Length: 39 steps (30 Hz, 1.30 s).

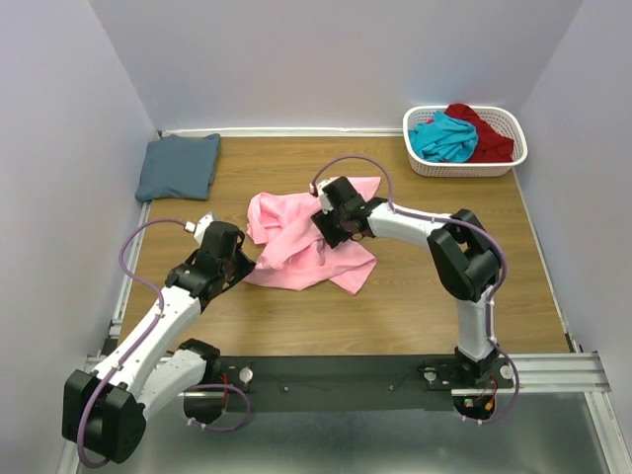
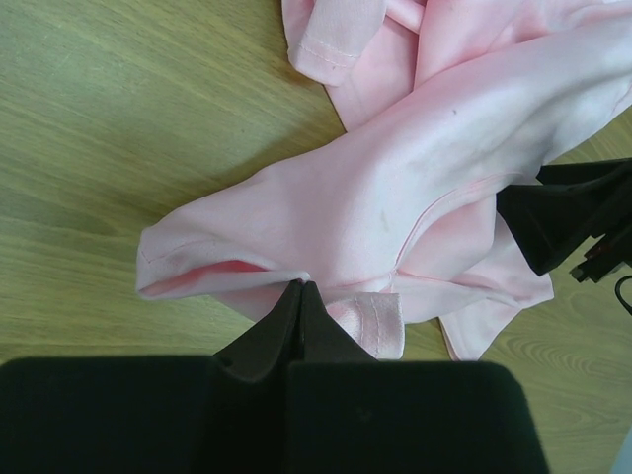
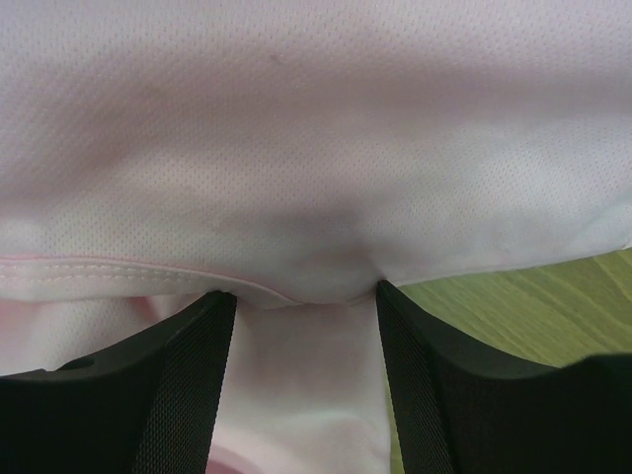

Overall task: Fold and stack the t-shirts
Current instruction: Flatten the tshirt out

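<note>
Far-right corner: basket holds teal tee, dark red tee | left fingers pinched on pink tee | right fingers spread

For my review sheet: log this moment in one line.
pink t-shirt crumpled | left claw shut on its hem | right claw open over cloth | blue-grey t-shirt folded far-left

White slotted plastic basket at upper right of the top view, on the far corner of the wooden table. Pale lavender walls close in left, back and right. Black rail spans the lower frame, grey metal sheet below it
</note>
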Available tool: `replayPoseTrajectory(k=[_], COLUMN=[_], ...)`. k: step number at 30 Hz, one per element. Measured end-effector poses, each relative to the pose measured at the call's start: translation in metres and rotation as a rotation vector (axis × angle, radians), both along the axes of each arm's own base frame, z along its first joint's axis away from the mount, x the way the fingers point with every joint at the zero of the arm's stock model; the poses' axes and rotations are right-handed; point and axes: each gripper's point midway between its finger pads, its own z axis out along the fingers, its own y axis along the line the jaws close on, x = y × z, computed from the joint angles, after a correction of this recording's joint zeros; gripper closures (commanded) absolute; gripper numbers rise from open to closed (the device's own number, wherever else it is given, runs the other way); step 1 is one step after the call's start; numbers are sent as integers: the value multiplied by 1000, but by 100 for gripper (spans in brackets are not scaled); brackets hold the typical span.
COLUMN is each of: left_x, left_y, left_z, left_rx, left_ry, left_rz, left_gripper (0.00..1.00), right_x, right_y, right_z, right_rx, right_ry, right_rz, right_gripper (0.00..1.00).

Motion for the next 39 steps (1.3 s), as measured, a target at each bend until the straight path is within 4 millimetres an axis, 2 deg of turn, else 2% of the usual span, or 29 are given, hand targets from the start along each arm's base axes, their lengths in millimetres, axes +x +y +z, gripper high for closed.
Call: replayPoseTrajectory(k=[3,5,6,8,9,10,17,22,25,28,30,33,37,39], left_x=[0,1,0,0,1,1,0,1,2,4,5,7,6,6], left_y=[0,0,-1,-1,-1,-1,-2,-4,-7,-11,-15,-19,-20,-20], left_z=[0,1,0,0,0,-1,-2,2,4,8,12,14,8,2], left_rx=[1,2,3,3,1,2,3,2,3,0,-9,-19,-18,-12], left_ry=[-3,-5,-5,-5,-6,-6,-5,-26,-46,-72,-98,-122,-108,-87], left_rz=[-4,-6,-10,-11,-13,-15,-23,-48,-80,-115,-145,-168,-174,-175], left_gripper=[100,100,100,100,100,100,100,99,99,98,98,98,99,99], right_x=[4,7,9,15,18,20,45,75,105,141,160,176,190,197], right_y=[0,1,1,3,4,6,8,5,-8,-30,-40,-50,-44,-39], right_z=[-2,-1,-1,2,4,6,33,69,101,128,139,138,126,120], right_rx=[-11,-18,-22,-29,-28,-24,-40,-41,-20,-11,-6,-18,-29,-35], right_ry=[-7,-16,-21,-38,-47,-54,-150,-245,-322,-390,-424,-436,-436,-432], right_rz=[1,2,3,5,2,3,-29,-73,-145,-228,-269,-300,-307,-300], right_gripper=[42,59,73,87,97,99,99,99,100,100,99,99,66,58])
